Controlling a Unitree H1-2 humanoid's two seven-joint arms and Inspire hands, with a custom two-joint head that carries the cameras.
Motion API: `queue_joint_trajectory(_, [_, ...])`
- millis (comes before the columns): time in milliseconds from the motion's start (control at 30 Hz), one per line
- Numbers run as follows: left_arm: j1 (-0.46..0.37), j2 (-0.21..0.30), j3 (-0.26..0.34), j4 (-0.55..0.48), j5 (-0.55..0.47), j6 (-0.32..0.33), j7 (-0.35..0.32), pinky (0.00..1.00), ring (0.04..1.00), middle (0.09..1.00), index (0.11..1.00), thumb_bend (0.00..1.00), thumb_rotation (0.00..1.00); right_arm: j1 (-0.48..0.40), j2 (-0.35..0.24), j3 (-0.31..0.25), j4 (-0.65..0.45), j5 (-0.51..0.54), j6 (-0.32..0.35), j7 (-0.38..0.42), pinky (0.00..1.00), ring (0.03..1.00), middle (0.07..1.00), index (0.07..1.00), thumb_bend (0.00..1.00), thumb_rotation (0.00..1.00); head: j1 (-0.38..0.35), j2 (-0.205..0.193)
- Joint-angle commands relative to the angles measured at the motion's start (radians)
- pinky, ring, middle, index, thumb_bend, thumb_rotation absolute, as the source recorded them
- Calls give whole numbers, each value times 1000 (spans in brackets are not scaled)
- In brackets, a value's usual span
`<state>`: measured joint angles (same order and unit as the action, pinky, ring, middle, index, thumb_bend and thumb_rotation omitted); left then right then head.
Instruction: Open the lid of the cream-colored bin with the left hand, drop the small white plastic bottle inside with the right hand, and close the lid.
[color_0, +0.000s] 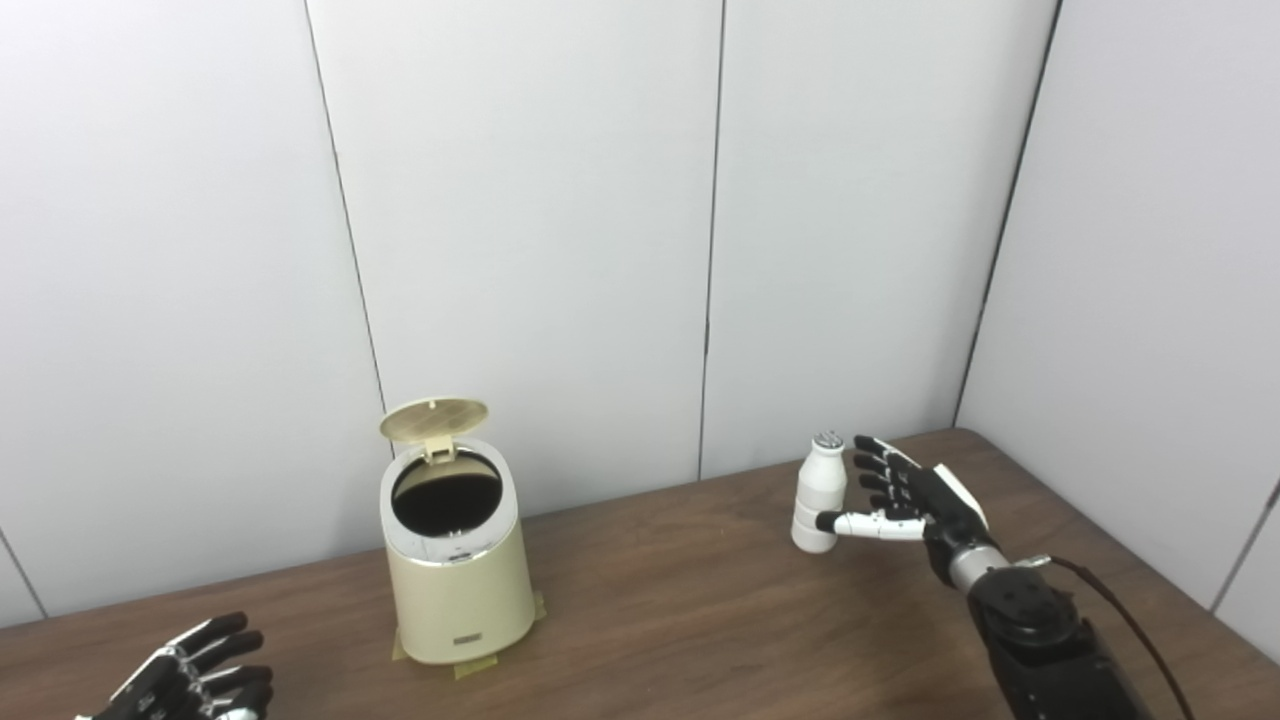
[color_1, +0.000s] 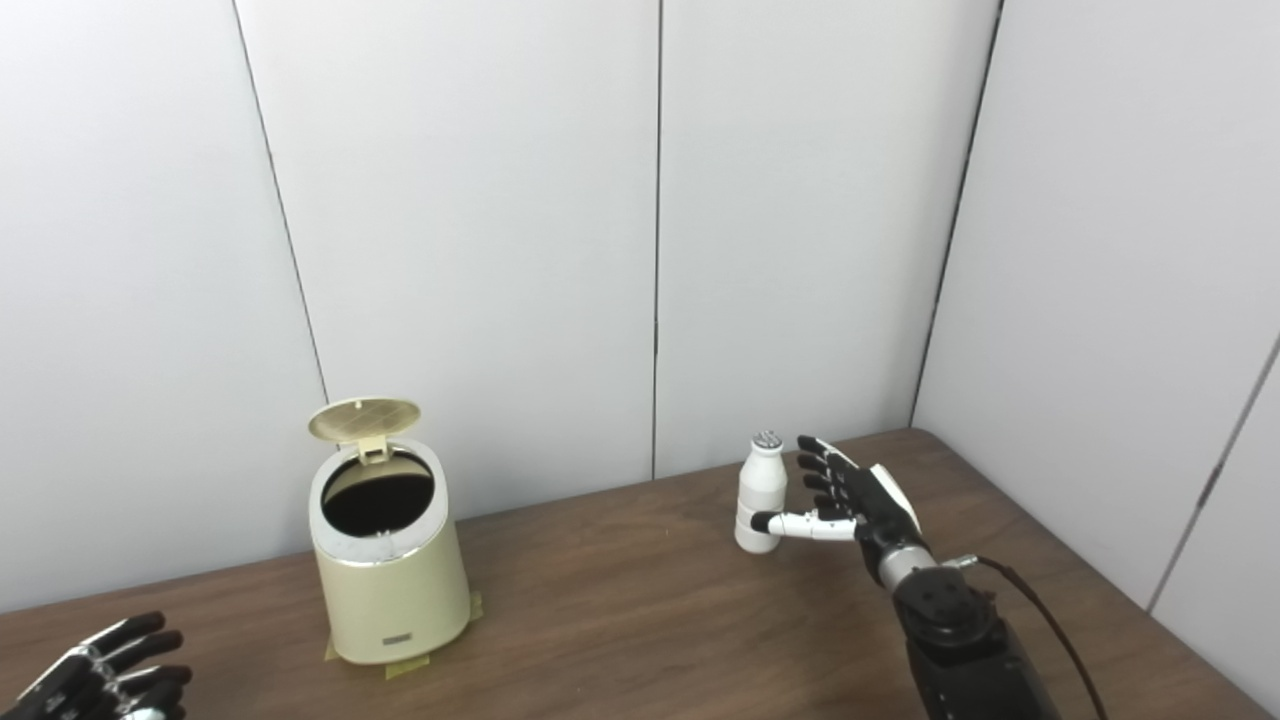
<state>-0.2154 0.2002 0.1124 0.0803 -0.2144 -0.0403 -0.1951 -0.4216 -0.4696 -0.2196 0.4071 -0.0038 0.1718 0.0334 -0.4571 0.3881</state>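
Bin (color_0: 455, 560) lid (color_0: 433, 419) up, badge unreadable; right hand (color_0: 905, 495) spread beside bottle (color_0: 819, 494); left hand (color_0: 195, 675) spread.

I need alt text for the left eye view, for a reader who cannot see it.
A cream-colored bin stands on a brown table with its lid open. To its right, the open right hand is beside an upright small white bottle. The left hand is held open at lower left.

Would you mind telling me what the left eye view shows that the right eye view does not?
Only the left eye view shows more of the left hand, low at the picture's edge. Only the right eye view shows more wall right of the table. Both show the bin with its lid up and the open right hand beside the upright bottle.
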Motion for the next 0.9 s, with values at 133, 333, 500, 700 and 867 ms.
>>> queue_joint_trajectory(133, [-32,-1,4,-58,-17,29,4,523,669,745,768,603,85,-73,-18,13,30,-10,-88,-10,808,854,857,864,815,142,5,4])
queue_joint_trajectory(333, [-26,6,-12,-98,56,61,34,543,697,754,773,602,51,-86,-7,28,21,-29,-49,-22,825,866,868,870,826,166,11,9])
queue_joint_trajectory(500, [-21,4,-14,-127,72,90,47,552,695,763,787,575,2,-90,1,31,14,-30,-40,-24,804,855,867,871,785,122,12,11])
queue_joint_trajectory(700, [-23,4,-13,-125,70,85,37,549,692,769,795,542,0,-99,11,31,46,-33,-70,-40,725,821,857,863,800,125,12,14])
queue_joint_trajectory(867, [-18,7,-14,-133,77,86,36,556,694,770,803,525,0,-100,39,28,69,-75,-163,-147,462,525,617,666,637,10,16,23])
